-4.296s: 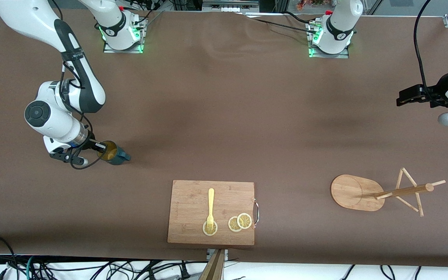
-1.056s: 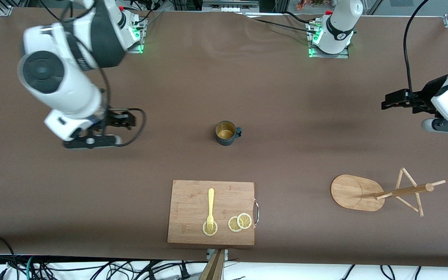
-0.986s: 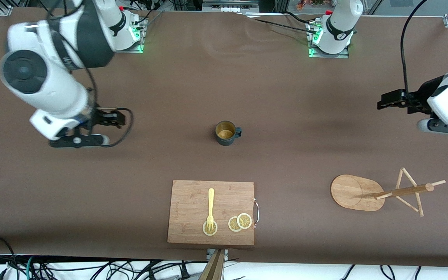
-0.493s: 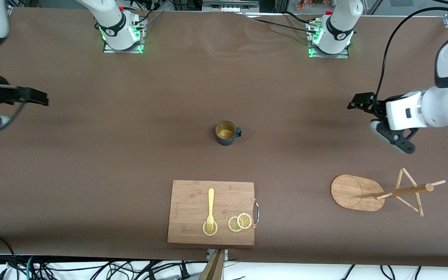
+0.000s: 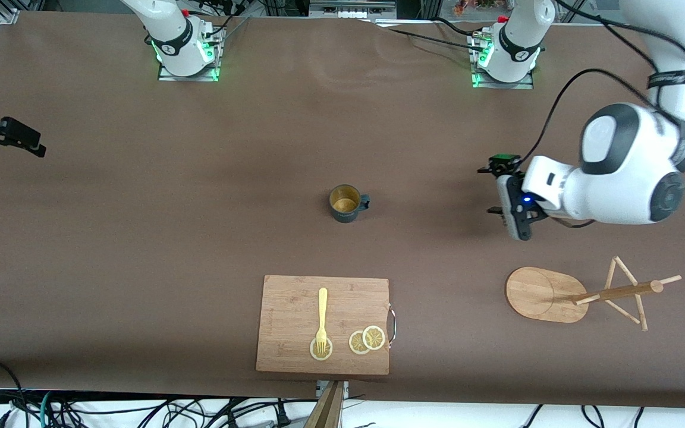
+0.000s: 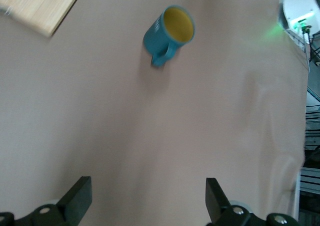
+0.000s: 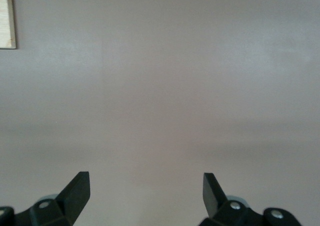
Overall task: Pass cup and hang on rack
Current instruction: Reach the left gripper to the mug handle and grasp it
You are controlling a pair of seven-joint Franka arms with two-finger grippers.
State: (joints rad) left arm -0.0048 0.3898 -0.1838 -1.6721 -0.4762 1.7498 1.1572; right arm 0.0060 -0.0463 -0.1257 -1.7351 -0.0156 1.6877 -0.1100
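I am steering two arms over a wide brown table [image 5: 200, 249], and the handover is sitting at its midpoint: the cup [image 5: 346, 203] is standing upright alone at the center of the front frame, mustard inside showing, its teal handle pointing toward the left arm's end. The left gripper [image 5: 500, 193] is hovering in the right-middle of the frame, over bare table between the cup and the rack [image 5: 580, 294], its fingers spread wide and carrying nothing. The right gripper [image 5: 6, 135] is waiting at the frame's upper-left edge, also spread and empty. In my judgement the pickup by the left arm is the step in hand; next I am needing to bring those fingers down onto the cup's wall or rim, leaving the handle loop free for a peg. The rack is standing at the lower right, on its oval base. At the lower center, a wooden cutting board [image 5: 295, 297] is carrying a yellow fork [image 5: 321, 315] and lemon slices [image 5: 366, 339]. Cables [image 5: 140, 410] are trailing along the bottom edge.
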